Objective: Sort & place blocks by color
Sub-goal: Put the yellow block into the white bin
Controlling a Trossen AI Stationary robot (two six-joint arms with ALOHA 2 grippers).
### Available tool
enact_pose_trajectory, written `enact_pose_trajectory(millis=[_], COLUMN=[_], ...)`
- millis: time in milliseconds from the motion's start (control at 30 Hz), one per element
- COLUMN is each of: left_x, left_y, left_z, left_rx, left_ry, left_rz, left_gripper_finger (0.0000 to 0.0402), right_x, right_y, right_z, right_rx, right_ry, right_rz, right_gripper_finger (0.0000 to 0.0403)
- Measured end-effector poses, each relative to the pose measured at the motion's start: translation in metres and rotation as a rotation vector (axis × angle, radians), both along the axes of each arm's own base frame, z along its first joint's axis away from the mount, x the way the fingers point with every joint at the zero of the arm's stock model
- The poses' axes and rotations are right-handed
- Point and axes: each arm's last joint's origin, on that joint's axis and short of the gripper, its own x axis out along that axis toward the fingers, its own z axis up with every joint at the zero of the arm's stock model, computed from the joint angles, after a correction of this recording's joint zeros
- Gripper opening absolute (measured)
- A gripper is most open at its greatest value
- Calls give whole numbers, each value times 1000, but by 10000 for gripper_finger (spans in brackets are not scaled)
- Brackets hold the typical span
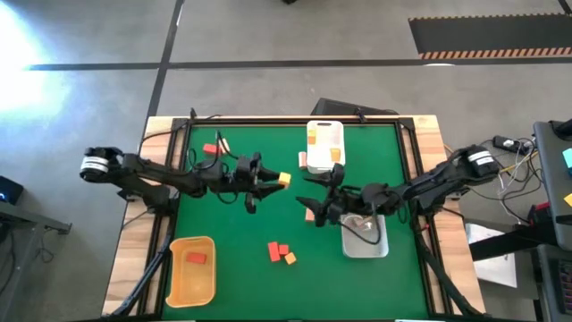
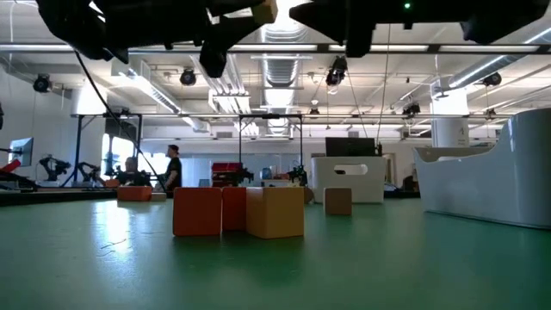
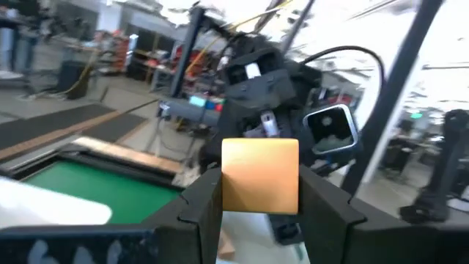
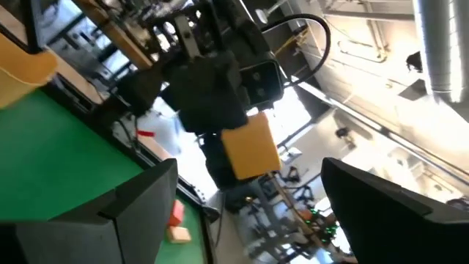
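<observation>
My left gripper (image 1: 273, 182) hovers high over the middle of the green table, shut on an orange-yellow block (image 1: 284, 179), which also shows in the left wrist view (image 3: 260, 176). My right gripper (image 1: 315, 199) is open and faces it from the right, a short gap away. The right wrist view shows this block (image 4: 250, 150) between its spread fingers but farther off. Two red blocks and an orange one (image 1: 290, 258) rest on the table near the front. One red block (image 1: 210, 149) lies far left. A red block (image 1: 197, 258) lies in the yellow tray. Yellow blocks (image 1: 335, 154) lie in the white tray. My left gripper pinches the orange-yellow block by two opposite side faces (image 3: 229, 192), one finger (image 3: 201, 209) on each side. The fingers lie level and point toward the table's right. The block is lifted clear of the table, and its front face sticks out past the fingertips.
The white tray (image 1: 323, 128) sits at the far edge, the clear tray (image 1: 365, 246) under my right arm near the right side, and the yellow tray (image 1: 192, 284) at front left. A tan block (image 2: 337, 201) stands farther back in the low view. A person stands in the room beyond.
</observation>
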Motion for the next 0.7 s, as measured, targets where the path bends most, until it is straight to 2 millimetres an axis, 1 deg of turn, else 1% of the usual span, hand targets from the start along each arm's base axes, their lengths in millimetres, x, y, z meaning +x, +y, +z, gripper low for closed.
enact_pose_trajectory(millis=[100, 233, 433, 533, 700], left_x=[4, 8, 10, 10, 11], left_y=[-3, -4, -4, -4, -5], left_z=[-3, -7, -9, -8, -8], left_rx=[-3, -10, -20, -20, -22], left_ry=[-11, 2, 1, 0, -2], left_rz=[-22, -30, -36, -39, -42], left_gripper_finger=[123, 123, 123, 123, 122], right_x=[11, 22, 25, 25, 26], right_y=[1, 3, 3, 2, -1], right_z=[2, 5, 7, 8, 7], right_rx=[-11, -45, -62, -62, -65], right_ry=[-5, -5, -7, -10, -6], right_rz=[-8, -15, -20, -24, -33], right_gripper_finger=[326, 326, 324, 309, 265])
